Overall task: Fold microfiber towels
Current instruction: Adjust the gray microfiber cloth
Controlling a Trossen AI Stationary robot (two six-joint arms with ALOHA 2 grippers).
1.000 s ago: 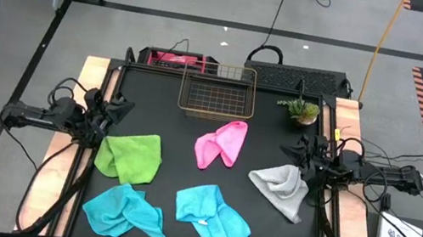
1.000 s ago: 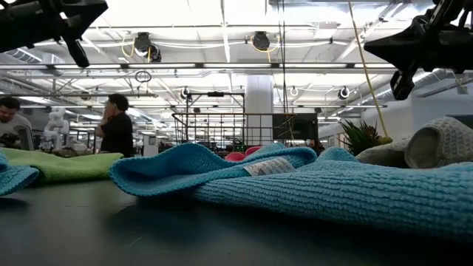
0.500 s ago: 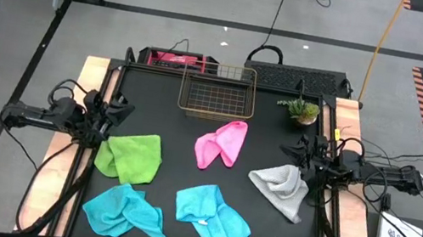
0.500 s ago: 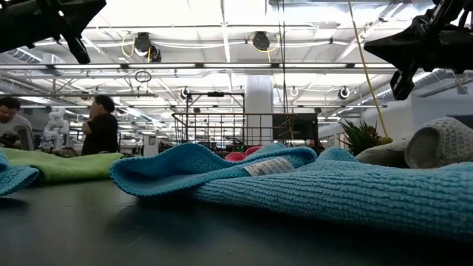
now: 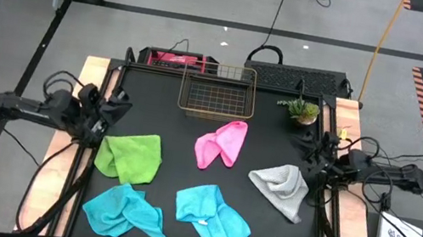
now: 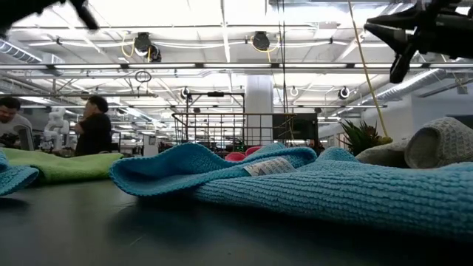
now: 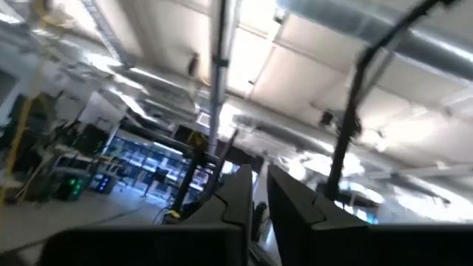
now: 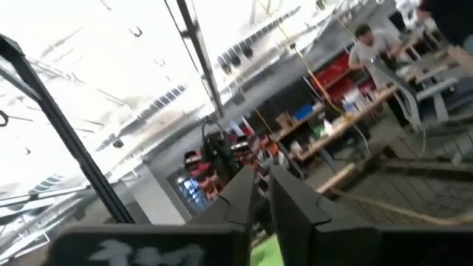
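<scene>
- Five microfiber towels lie crumpled on the black surface [image 5: 262, 230], none of them folded.
- The lime green towel [image 5: 133, 157] sits near the left edge, closest to the left arm.
- The pink towel [image 5: 221, 143] is bunched at the middle, just in front of the copper wire basket [image 5: 218, 92] at the far edge.
- The light grey towel [image 5: 281, 187] is heaped by the right edge, right beside the right arm.
- Two turquoise towels along the near edge: one [image 5: 123, 211] toward the near left corner, the other [image 5: 212, 215] at the middle, well apart from both arms.
- A small potted plant [image 5: 302, 110] stands at the far right corner.
- Left gripper [image 5: 117, 108] hangs above the left edge, holding nothing; its wrist view shows the fingers [image 7: 292, 203] with only a narrow slit between them.
- Right gripper [image 5: 309, 152] hovers over the right edge by the grey towel, empty too, fingers [image 8: 295, 199] a sliver apart.
- In the room beyond, a person [image 6: 92, 133] stands.
</scene>
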